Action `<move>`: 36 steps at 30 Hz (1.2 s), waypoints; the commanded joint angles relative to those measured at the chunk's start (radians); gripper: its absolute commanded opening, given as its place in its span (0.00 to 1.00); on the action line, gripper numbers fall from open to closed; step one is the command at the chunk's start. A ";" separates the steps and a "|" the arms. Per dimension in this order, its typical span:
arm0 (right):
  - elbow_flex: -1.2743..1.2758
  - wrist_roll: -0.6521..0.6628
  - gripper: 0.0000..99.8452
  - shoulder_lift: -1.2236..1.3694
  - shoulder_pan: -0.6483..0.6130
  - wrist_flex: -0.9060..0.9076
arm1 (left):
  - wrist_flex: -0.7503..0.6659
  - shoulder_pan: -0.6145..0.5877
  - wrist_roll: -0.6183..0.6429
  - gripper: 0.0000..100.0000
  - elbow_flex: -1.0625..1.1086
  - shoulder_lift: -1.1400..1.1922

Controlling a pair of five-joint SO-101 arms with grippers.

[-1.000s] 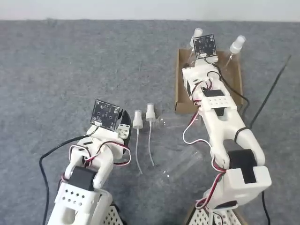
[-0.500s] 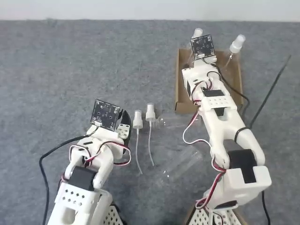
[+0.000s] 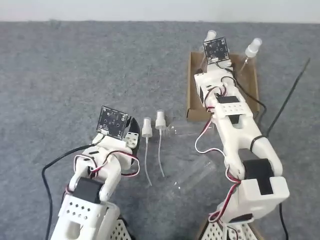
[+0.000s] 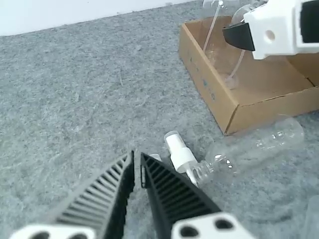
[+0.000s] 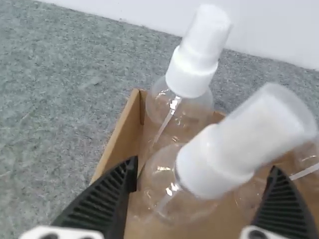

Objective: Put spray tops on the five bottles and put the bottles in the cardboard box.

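Well, the right gripper (image 5: pixel 202 172) gapes around a capped bottle (image 5: pixel 234 144) inside the cardboard box (image 3: pixel 192 90); the left gripper (image 4: pixel 137 158), pinched closed and empty, hangs outside it.

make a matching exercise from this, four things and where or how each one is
1 left pincer
2 right pincer
3 spray tops
4 capless bottle

A open, over the cardboard box
B clear, lying beside the box's wall
C shut, above the carpet
D loose on the carpet, tubes attached

Pairs: 1-C, 2-A, 3-D, 4-B
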 commanded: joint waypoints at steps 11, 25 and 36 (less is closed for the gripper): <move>-0.018 0.012 0.41 -0.012 -0.039 -0.013 | -0.029 -0.006 -0.003 0.01 -0.012 -0.021; -0.043 -0.017 0.42 -0.045 -0.019 -0.001 | -0.029 -0.006 -0.003 0.01 -0.012 -0.021; -0.089 -0.041 0.42 -0.151 -0.002 0.099 | -0.029 -0.006 -0.003 0.01 -0.012 -0.021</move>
